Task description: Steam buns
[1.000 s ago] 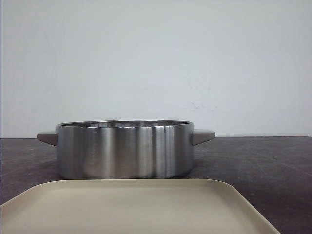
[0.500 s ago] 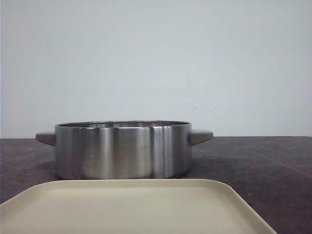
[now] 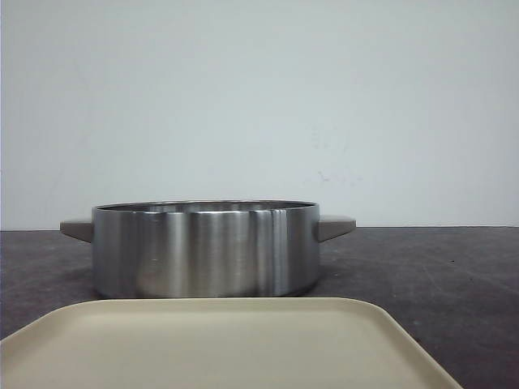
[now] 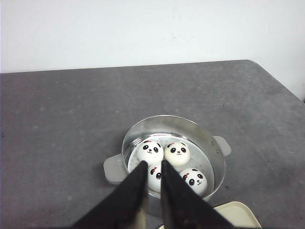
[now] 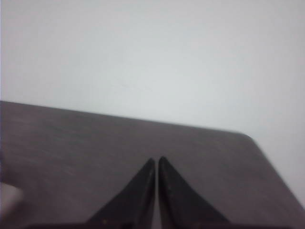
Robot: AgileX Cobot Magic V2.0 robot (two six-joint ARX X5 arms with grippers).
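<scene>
Four buns [image 4: 177, 153] sit in the pot [image 4: 215, 158].
Left gripper [image 4: 153, 166] hangs above them — fingers almost together, holding nothing; right gripper [image 5: 156, 161] pinched closed, empty.

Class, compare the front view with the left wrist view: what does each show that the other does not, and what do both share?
Only the front view shows the pot's steel side wall straight on and most of the beige tray. Only the left wrist view shows the inside of the pot, with four buns, and the left gripper, its fingers nearly together. Both show the pot, a part of the tray, the dark table and the white wall.
</scene>
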